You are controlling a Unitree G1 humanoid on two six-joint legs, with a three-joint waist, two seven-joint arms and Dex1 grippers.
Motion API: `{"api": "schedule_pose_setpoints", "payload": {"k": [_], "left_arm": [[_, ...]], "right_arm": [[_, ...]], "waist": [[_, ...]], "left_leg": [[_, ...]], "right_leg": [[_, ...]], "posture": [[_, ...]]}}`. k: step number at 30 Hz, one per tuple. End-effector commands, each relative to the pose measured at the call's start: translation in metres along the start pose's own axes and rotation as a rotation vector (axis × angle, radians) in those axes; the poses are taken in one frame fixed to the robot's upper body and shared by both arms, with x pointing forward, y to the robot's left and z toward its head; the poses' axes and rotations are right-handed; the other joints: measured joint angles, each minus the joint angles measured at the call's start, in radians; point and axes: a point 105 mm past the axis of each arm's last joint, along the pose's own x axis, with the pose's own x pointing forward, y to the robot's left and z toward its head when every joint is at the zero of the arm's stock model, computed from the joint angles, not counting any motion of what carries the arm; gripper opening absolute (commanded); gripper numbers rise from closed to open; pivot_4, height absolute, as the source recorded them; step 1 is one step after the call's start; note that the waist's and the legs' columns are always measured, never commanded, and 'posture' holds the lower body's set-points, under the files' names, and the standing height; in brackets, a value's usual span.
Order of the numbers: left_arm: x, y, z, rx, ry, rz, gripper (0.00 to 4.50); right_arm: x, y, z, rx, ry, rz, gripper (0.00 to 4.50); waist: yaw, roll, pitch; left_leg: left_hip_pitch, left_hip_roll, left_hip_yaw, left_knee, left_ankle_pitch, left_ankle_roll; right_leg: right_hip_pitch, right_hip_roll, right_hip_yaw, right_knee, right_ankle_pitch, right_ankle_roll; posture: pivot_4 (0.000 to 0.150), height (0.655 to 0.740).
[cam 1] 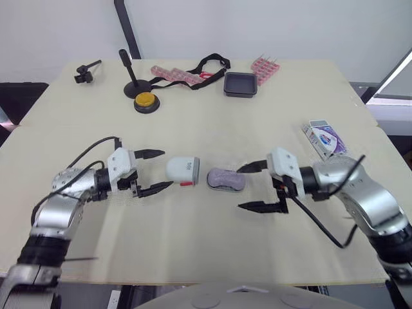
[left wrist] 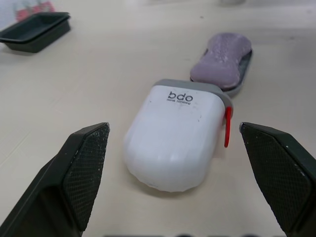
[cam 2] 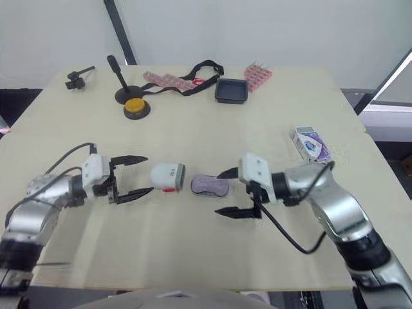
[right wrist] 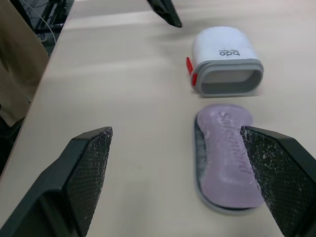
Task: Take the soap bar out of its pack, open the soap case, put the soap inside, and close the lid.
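Gaping wide, left gripper [cam 1: 166,168] and right gripper [cam 1: 239,188] flank lid [cam 1: 182,170] and soap [cam 1: 225,177]; pack [cam 1: 326,138] aside.

What you can't make out
The soap [right wrist: 228,158] covers most of the case base [right wrist: 199,158]; fine print on the lid [left wrist: 173,143] and the pack [cam 1: 325,138] is unreadable.
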Motion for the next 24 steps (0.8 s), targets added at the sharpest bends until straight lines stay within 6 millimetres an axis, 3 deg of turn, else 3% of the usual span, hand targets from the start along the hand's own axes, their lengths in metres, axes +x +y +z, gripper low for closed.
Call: {"api": "schedule_pose_setpoints", "payload": {"k": [1,14,24], "left_arm": [[0.003,0.004,-0.002,0.022,0.039,-0.087,4.50],[0.034,0.027,-0.007,0.084,0.149,-0.314,4.50],[0.050,0.014,-0.009,0.108,0.143,-0.409,4.50]], "right_arm": [[-0.008,0.009,0.005,-0.082,-0.024,0.004,4.46],[-0.004,0.011,-0.005,-0.102,-0.053,-0.019,4.46],[-0.017,0.005,-0.017,-0.046,-0.164,-0.212,4.46]], "waist": [[-0.001,0.000,0.000],[0.004,0.000,0.000],[0.005,-0.001,0.000]], "left_leg": [[0.000,0.000,0.000,0.000,-0.001,0.001],[-0.003,-0.001,-0.001,0.001,0.000,0.002],[-0.005,-0.001,-0.001,0.002,-0.001,0.003]], "right_leg": [[0.000,0.000,0.000,0.000,0.000,0.000],[0.000,-0.001,0.000,0.001,-0.001,-0.002],[0.000,-0.002,-0.001,0.001,-0.001,-0.002]], "posture": [[0.150,0.7291],[0.150,0.7291],[0.150,0.7291]]}}
